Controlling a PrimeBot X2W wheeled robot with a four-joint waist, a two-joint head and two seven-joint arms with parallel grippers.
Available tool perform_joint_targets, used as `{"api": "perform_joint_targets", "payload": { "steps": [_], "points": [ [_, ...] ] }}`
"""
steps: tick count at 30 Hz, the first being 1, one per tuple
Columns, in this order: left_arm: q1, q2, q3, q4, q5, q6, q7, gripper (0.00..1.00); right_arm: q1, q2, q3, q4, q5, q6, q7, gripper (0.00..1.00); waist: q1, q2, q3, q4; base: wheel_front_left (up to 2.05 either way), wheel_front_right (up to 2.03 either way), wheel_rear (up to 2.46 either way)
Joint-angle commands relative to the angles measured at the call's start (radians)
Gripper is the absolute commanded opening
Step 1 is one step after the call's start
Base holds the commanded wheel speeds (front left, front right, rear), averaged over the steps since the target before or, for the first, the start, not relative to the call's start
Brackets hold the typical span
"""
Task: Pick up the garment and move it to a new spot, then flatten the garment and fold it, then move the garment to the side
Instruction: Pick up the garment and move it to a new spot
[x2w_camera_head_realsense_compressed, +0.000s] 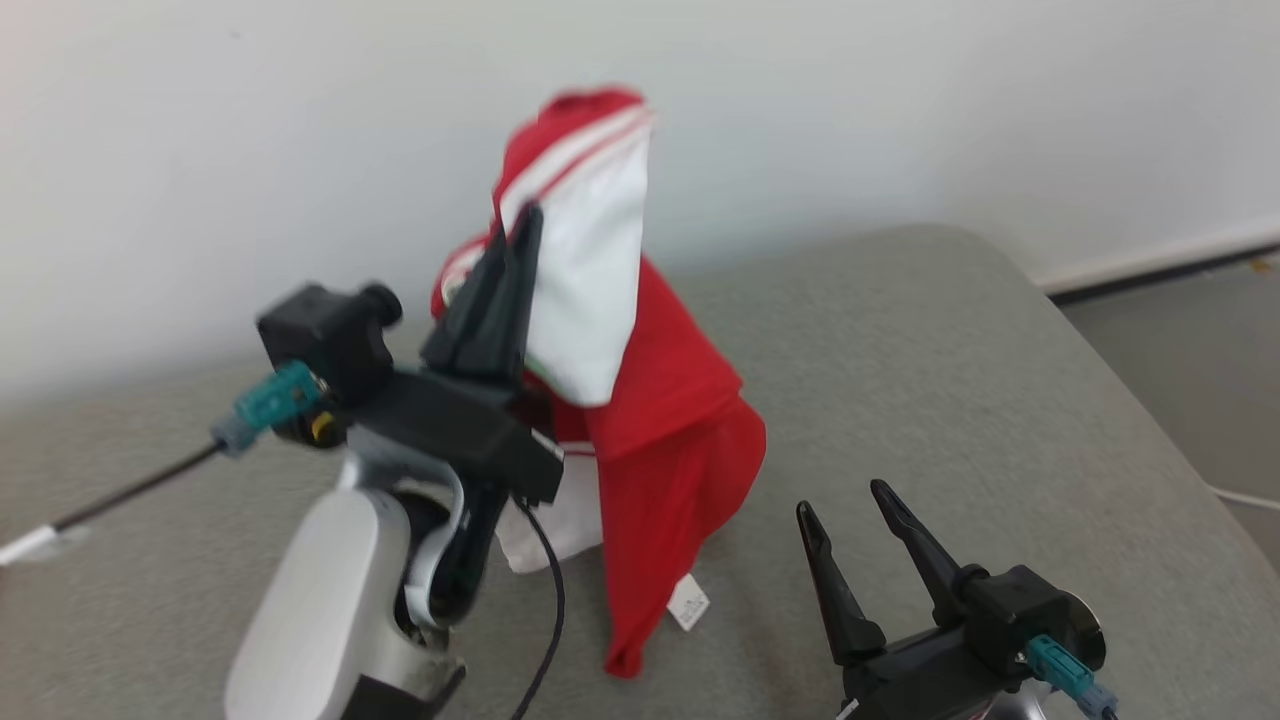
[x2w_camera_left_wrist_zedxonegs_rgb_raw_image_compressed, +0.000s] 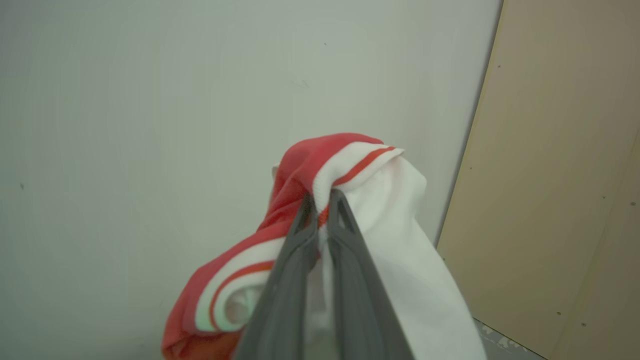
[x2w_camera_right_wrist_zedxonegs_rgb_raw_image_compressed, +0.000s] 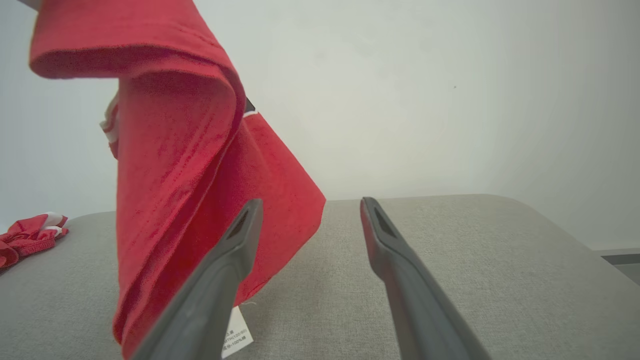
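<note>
The garment (x2w_camera_head_realsense_compressed: 660, 400) is red with white panels and striped trim, and a small white label hangs near its lower hem. It is lifted up over the grey table, and its lowest corner reaches down to the surface. My left gripper (x2w_camera_head_realsense_compressed: 520, 228) is raised and shut on the striped white edge; in the left wrist view the fingers (x2w_camera_left_wrist_zedxonegs_rgb_raw_image_compressed: 345, 235) pinch the garment (x2w_camera_left_wrist_zedxonegs_rgb_raw_image_compressed: 390, 200) at the trim. My right gripper (x2w_camera_head_realsense_compressed: 843, 500) stands open, low at the front right, a little right of the hanging cloth. In the right wrist view the garment (x2w_camera_right_wrist_zedxonegs_rgb_raw_image_compressed: 175, 165) hangs just left of the open right gripper (x2w_camera_right_wrist_zedxonegs_rgb_raw_image_compressed: 311, 204).
The grey padded table (x2w_camera_head_realsense_compressed: 950, 380) ends in a rounded edge at the right, with floor (x2w_camera_head_realsense_compressed: 1200, 330) beyond. A pale wall stands close behind. A black cable (x2w_camera_head_realsense_compressed: 130, 490) crosses the left side. A bunched red-and-white cloth bit (x2w_camera_right_wrist_zedxonegs_rgb_raw_image_compressed: 30, 236) lies at the far left.
</note>
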Motion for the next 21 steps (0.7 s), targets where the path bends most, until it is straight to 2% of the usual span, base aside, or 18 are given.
{"api": "perform_joint_targets", "payload": {
  "steps": [1,5,6,7,8,9,12,15,19,21],
  "points": [
    [0.032,-0.002,-0.004,0.038,-0.004,0.005,-0.023,0.0,-0.016,0.002,0.007,-0.007,0.002,0.003,0.0,1.0,0.0,0.0,0.094,-0.117,0.0,0.0,0.0],
    [0.084,0.0,-0.018,0.211,0.019,0.017,-0.081,0.0,-0.023,0.002,0.025,0.003,0.016,0.003,-0.006,1.0,0.0,0.0,0.123,-0.149,0.0,0.0,0.0],
    [0.093,0.001,-0.022,0.26,0.021,0.02,-0.089,0.12,-0.026,0.002,0.029,0.008,0.019,0.003,-0.008,1.0,0.0,0.0,0.126,-0.154,0.0,0.0,0.0],
    [0.102,0.002,-0.026,0.316,0.026,0.02,-0.096,0.52,-0.029,0.002,0.033,0.013,0.025,0.003,-0.008,1.0,0.0,0.0,0.129,-0.158,0.0,0.0,0.0],
    [0.102,0.002,-0.026,0.316,0.026,0.02,-0.096,0.52,-0.029,0.002,0.033,0.013,0.025,0.003,-0.008,1.0,0.0,0.0,0.129,-0.158,0.0,0.0,0.0],
    [0.103,0.002,-0.033,0.358,0.033,0.016,-0.108,1.0,-0.033,0.002,0.034,0.017,0.027,0.003,-0.01,1.0,0.0,0.0,0.13,-0.159,0.0,0.0,0.0],
    [0.109,-0.002,-0.052,0.454,0.037,0.003,-0.15,1.0,-0.03,0.001,0.024,0.031,0.028,0.003,-0.015,1.0,0.0,0.0,0.127,-0.148,0.0,0.0,0.0],
    [0.129,-0.004,-0.068,0.496,0.047,-0.009,-0.251,1.0,-0.016,0.002,-0.008,0.052,0.023,0.003,-0.026,1.0,0.0,0.0,0.102,-0.099,0.0,0.0,0.0],
    [0.189,0.0,-0.047,0.451,0.08,0.008,-0.291,1.0,-0.002,0.001,-0.032,0.072,0.024,0.003,-0.049,1.0,0.0,0.0,0.065,-0.028,0.0,0.0,0.0],
    [0.23,0.006,-0.009,0.368,0.114,0.028,-0.294,1.0,0.013,0.001,-0.056,0.086,0.029,0.003,-0.063,1.0,0.0,0.0,0.044,0.015,0.0,0.0,0.0]
  ]
}}
